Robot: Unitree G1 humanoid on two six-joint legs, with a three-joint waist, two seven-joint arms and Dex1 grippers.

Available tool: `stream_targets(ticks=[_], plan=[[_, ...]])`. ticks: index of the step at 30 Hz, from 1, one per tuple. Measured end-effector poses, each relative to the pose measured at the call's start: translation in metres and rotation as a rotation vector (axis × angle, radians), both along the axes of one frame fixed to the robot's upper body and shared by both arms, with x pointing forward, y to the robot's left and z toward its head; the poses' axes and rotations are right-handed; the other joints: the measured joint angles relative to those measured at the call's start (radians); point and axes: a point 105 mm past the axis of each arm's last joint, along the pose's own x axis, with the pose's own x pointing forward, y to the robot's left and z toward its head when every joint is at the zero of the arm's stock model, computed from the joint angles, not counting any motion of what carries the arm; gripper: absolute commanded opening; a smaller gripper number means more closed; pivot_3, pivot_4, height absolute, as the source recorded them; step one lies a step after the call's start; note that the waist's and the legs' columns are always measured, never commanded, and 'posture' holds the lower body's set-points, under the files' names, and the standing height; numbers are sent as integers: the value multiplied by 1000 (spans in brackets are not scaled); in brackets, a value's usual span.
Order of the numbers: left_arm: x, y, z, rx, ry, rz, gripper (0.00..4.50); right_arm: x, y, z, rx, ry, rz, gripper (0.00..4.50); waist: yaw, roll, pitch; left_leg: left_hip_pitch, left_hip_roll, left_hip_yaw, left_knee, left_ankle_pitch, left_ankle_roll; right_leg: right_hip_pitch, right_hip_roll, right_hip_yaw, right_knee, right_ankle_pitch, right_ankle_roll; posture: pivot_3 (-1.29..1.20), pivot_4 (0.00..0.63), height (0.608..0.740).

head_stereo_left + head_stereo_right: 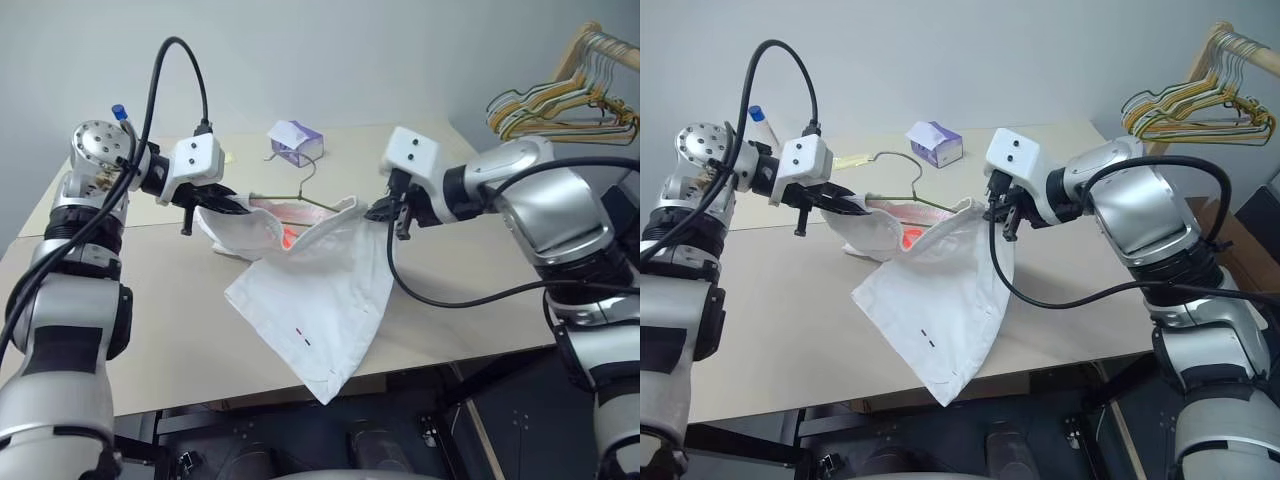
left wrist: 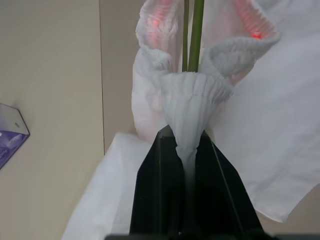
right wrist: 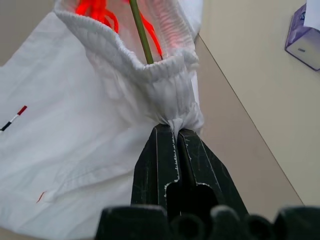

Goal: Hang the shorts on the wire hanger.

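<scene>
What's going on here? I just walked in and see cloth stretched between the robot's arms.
The robot is holding white shorts up over the table by the waistband, the left gripper pinching one end and the right gripper the other. A thin wire hanger runs through the waistband opening, its hook poking out toward a tissue box. The legs of the shorts trail down to the table edge.

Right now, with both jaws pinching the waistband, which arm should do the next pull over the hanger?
Probably the right gripper. It holds the shorts at the waistband's free end, while the left gripper pinches beside the wire hanger and can anchor.
</scene>
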Motion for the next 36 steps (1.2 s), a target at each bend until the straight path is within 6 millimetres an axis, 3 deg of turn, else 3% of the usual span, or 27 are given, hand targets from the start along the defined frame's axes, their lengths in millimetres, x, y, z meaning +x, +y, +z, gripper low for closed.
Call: stream_targets(ticks=[4, 7, 13, 19, 26, 36], plan=[[0, 0, 2, -9, -8, 0, 0, 1, 4, 2, -9, -48, 19, 96, 0, 0, 0, 0, 0, 0, 0, 0, 0, 0, 0, 0, 0, 0, 0, -106, 0, 740], [0, -2, 4, -11, -16, -10, 0, 4, 6, -4, -42, -107, 39, 698, 0, 0, 0, 0, 0, 0, 0, 0, 0, 0, 0, 0, 0, 0, 0, -105, 0, 740], [-1, -2, 2, -14, -13, -12, 0, 6, 6, -15, -48, -137, 73, 2833, -1, 0, 0, 0, 0, 0, 0, 0, 0, 0, 0, 0, 0, 0, 0, -104, 0, 740], [-1, -1, 3, -27, -8, -2, 0, 9, 5, -30, -17, -93, 79, 2833, -2, 0, 0, 1, 0, 0, 0, 0, 0, 0, 0, 0, 0, 0, 0, -97, 0, 740], [-2, -1, 2, -26, -2, -8, 0, 13, 3, -30, 40, -64, 61, 2833, -2, 0, 0, 1, 0, 0, 0, 0, 0, 0, 0, 0, 0, 0, 0, -92, 0, 740], [-3, 4, 4, -20, -1, 1, 0, 4, -23, -48, 50, -28, 29, 2833, 1, 0, 0, 1, 0, 0, 0, 0, 0, 1, 0, 0, 0, 0, 0, -92, 0, 740]])
